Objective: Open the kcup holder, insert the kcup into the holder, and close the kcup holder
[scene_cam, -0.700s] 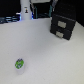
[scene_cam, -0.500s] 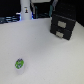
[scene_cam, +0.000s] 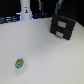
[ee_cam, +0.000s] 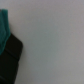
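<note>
On white table [scene_cam: 45,55]: kcup holder [scene_cam: 63,26] sitting drawers-shut, kcup [scene_cam: 19,64] lying well apart, untouched; all steps remaining. Gripper finger state: cannot tell.

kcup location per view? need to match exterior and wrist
Exterior view: the kcup sits low toward the exterior view's left on the white table, far from the kcup holder.
Wrist view: the kcup is not in it; only pale surface and a dark shape at the edge.
Shared landmark: the white table.
</note>
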